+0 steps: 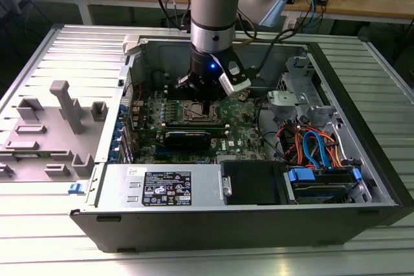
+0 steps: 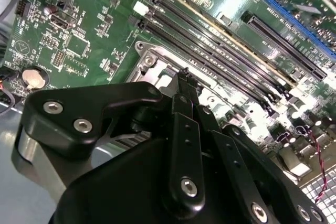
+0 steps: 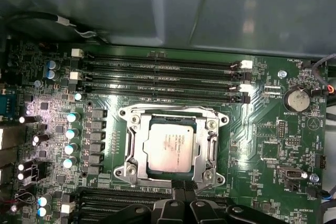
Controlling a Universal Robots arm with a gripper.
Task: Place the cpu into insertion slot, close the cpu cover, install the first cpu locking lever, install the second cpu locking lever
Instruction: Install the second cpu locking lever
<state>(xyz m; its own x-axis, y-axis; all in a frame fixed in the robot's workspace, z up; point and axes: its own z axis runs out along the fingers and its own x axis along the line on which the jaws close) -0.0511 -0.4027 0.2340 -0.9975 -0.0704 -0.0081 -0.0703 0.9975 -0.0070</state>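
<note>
Drive bay: a black drive cage with blue plastic clips [image 1: 321, 184] sits at the near edge of the open grey metal computer case [image 1: 362, 159], toward the exterior view's right, with orange and blue cables [image 1: 314, 147] bunched just behind it.
Power supply: a grey metal box with a black label [image 1: 162, 187] lies along the near wall of the case, to the exterior view's left of the drive bay.
Fixture plate: a grey plastic holder with upright pegs [image 1: 58, 127] rests on the ribbed metal table [image 1: 39, 244], outside the case on the exterior view's left.
Motherboard: the green circuit board [image 1: 249, 130] covers the case floor behind the power supply.
Gripper: the black two-finger gripper [image 3: 181, 186] hangs just over the near edge of the socket; its slim fingers [image 2: 184, 85] are pressed together, pinching nothing.
Insertion slot: the small square socket with a silvery metal rim [image 3: 126, 174] sits mid-board, directly under the arm.
Cpu: the flat square chip with a silver-grey metal top [image 3: 170, 148] lies seated in the socket.
Cpu cover: the thin silvery metal frame [image 3: 212, 142] lies flat around the chip, down over its edges.
Memory slots: four long black slots [image 3: 157, 80] run side by side just beyond the socket.
Coin cell: a round silver battery [image 3: 296, 98] sits near the slots' end.
Arm: the silver and grey robot arm [image 1: 217, 4] comes down from above, at the far side of the scene.
</note>
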